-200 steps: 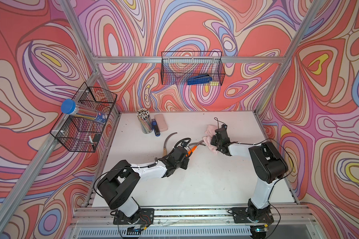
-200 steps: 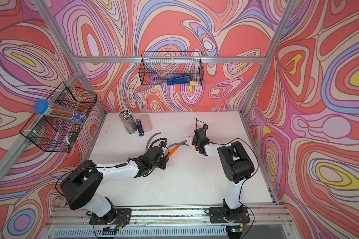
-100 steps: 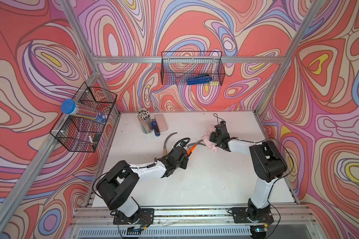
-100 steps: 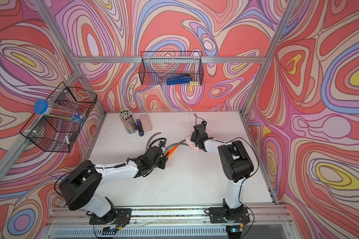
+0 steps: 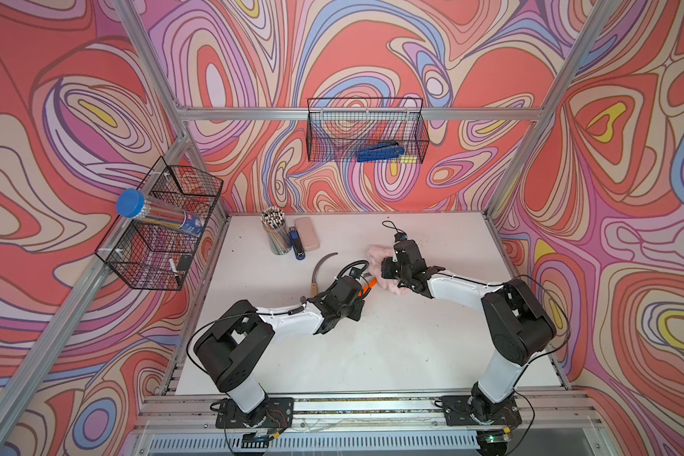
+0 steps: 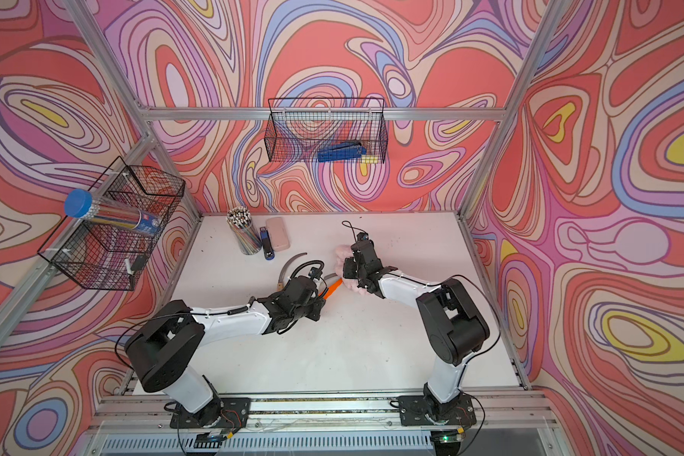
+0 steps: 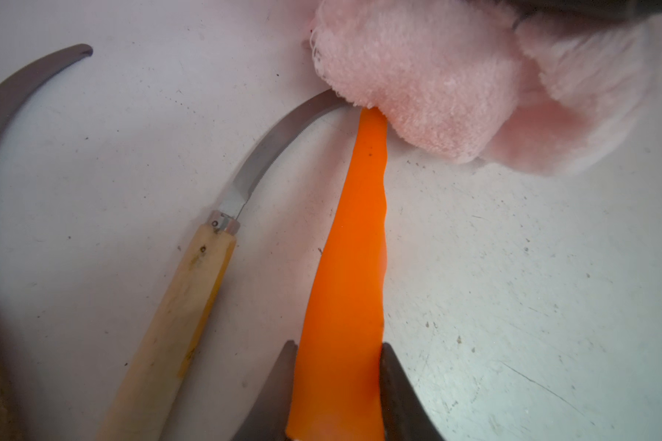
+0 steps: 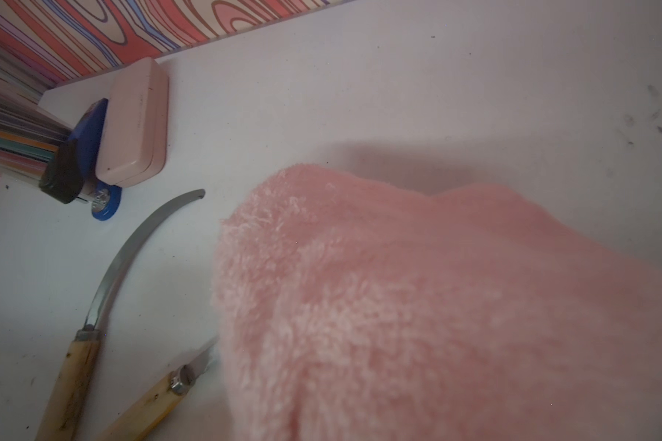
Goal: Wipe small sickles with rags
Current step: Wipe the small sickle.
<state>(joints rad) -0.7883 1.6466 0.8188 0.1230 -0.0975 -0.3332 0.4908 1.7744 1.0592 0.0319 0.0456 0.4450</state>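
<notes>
As left hand [image 7: 338, 349] pinches orange sickle [image 7: 350, 248], rag [image 7: 429, 76] overlaps.

move: right hand [image 5: 391, 275] carried rag [image 5: 376, 252] closer to orange sickle [image 7: 344, 267] | rag: now touches its handle end

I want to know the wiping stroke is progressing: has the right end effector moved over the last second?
Yes. The right end effector, holding the rag, has shifted toward the pink case, ending nearer the orange-handled sickle.
</notes>
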